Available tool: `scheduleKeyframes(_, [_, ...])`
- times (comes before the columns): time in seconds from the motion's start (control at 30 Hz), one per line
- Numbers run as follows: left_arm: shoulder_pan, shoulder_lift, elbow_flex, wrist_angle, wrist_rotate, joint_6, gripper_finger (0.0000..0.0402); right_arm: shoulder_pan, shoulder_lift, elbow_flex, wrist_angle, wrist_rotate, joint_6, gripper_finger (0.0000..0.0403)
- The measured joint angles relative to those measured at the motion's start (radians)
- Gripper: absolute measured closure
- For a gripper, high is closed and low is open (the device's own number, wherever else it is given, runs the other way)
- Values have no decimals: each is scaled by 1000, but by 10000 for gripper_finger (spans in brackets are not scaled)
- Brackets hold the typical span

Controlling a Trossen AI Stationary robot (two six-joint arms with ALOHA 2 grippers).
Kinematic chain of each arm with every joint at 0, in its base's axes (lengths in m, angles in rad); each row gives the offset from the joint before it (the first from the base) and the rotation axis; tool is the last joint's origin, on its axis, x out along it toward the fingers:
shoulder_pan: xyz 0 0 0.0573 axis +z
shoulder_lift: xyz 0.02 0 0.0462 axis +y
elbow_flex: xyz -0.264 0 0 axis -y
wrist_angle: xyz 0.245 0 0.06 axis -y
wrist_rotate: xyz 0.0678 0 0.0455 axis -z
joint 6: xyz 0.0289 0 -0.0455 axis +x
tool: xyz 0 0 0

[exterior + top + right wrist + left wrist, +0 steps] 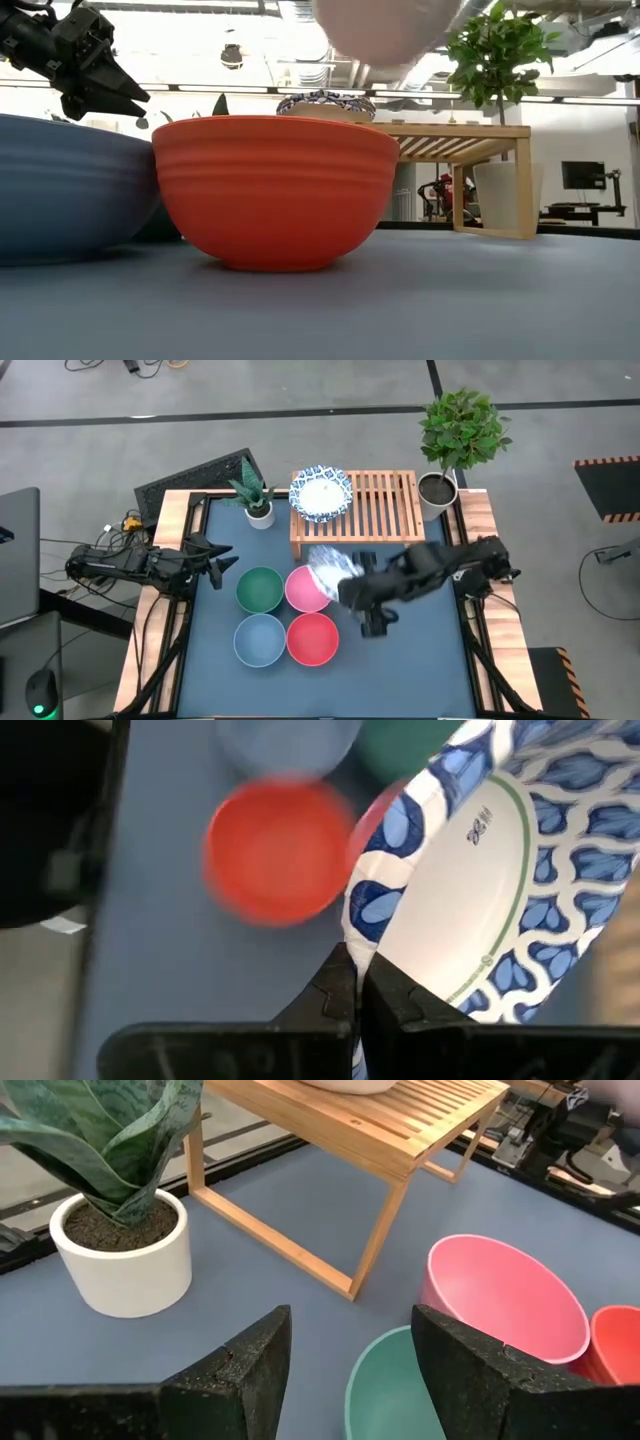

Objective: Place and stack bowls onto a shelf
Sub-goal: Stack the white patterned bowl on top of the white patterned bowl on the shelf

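One white, blue-patterned-rim bowl (321,493) sits at the left end of the low light-wood slatted shelf (385,510), the right gripper (345,582) pinches another's rim (470,860) above the table's middle, four plain bowls wait, and the left gripper (222,563) hangs open by the left edge.

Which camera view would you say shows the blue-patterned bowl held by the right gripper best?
The right wrist view: the held patterned bowl fills its right part, its rim pinched in the right gripper. The high view shows it only as a blur above the pink bowl. The low view catches just its pale underside. The left wrist view misses it.
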Motion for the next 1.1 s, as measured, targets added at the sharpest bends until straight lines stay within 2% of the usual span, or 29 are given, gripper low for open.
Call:
scheduleKeyframes(0.07, [0, 0, 0, -1, 0, 0, 209, -35, -5, 49, 38, 77, -141, 381])
scheduleKeyframes(0.2, [0, 0, 0, -4, 0, -2, 209, -142, -45, 22, 164, 146, -419, 381])
scheduleKeyframes(0.33, [0, 0, 0, -7, -4, -4, 209, -271, -43, 22, 212, 196, -559, 381])
scheduleKeyframes(0.5, [0, 0, 0, -8, -9, -4, 209, -446, 7, 22, 243, 164, -634, 381])
scheduleKeyframes(0.57, [0, 0, 0, -9, -10, -4, 209, -502, 36, 25, 283, 124, -659, 381])
scheduleKeyframes(0.77, [0, 0, 0, -12, -27, -8, 209, -622, 94, 21, 238, -14, -681, 381])
scheduleKeyframes(1.1, [0, 0, 0, -12, -34, -8, 209, -636, 132, 23, 178, -24, -691, 381])
